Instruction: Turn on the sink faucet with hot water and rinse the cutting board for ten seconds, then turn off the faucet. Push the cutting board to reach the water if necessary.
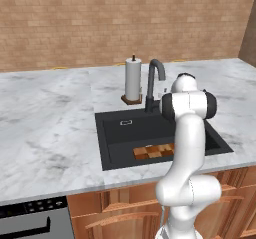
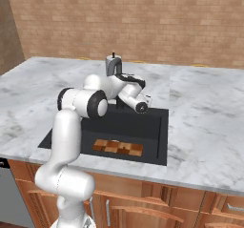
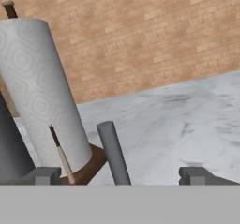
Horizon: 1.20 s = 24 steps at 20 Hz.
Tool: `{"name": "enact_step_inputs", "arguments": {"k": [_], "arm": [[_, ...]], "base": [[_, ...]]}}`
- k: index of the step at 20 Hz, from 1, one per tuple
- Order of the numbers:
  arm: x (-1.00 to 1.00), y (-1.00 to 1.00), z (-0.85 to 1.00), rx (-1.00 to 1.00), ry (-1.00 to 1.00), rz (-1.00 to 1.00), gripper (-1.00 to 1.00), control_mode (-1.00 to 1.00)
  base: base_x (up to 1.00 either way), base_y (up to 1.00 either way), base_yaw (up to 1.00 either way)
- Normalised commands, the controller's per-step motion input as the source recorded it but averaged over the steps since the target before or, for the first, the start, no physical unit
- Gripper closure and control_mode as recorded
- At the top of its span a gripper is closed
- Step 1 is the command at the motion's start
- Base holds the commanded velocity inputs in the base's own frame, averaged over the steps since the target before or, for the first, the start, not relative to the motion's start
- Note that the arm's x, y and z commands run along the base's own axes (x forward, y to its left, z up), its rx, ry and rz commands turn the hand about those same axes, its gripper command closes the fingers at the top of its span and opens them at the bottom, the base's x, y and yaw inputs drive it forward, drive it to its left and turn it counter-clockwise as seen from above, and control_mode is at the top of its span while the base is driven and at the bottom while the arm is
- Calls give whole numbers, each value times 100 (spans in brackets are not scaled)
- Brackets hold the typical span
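The dark grey sink faucet (image 1: 155, 78) rises behind the black sink (image 1: 120, 133). In the hand view its grey side lever (image 3: 114, 155) stands upright between my two fingertips (image 3: 45, 175), nearer the left one and touching neither. My gripper (image 3: 122, 176) is open. From the right base camera the hand (image 2: 145, 101) hovers at the sink's back edge beside the faucet (image 2: 112, 64). The checkered wooden cutting board (image 2: 118, 148) lies flat at the sink's front, also seen as the board (image 1: 152, 152) partly behind my arm. No water is in view.
A white paper-towel roll (image 3: 41, 92) on a wooden stand sits just left of the faucet, the same roll (image 1: 133, 79) being at the sink's back edge. Marble counter (image 1: 45, 128) surrounds the sink, with a brick wall behind it.
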Motion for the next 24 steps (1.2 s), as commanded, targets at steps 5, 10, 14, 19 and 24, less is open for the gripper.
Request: {"name": "enact_step_inputs", "arguments": {"k": [5,10,14,19,24], "arm": [[13,0,-1,0,0,0,-100,-100],[12,0,-2,0,0,0,-100,-100],[5,0,0,0,0,0,-100,-100],[9,0,0,0,0,0,-100,-100],[10,0,-2,0,0,0,-100,-100]], "base": [[0,0,0],[0,0,0],[0,0,0],[0,0,0],[0,0,0]]}}
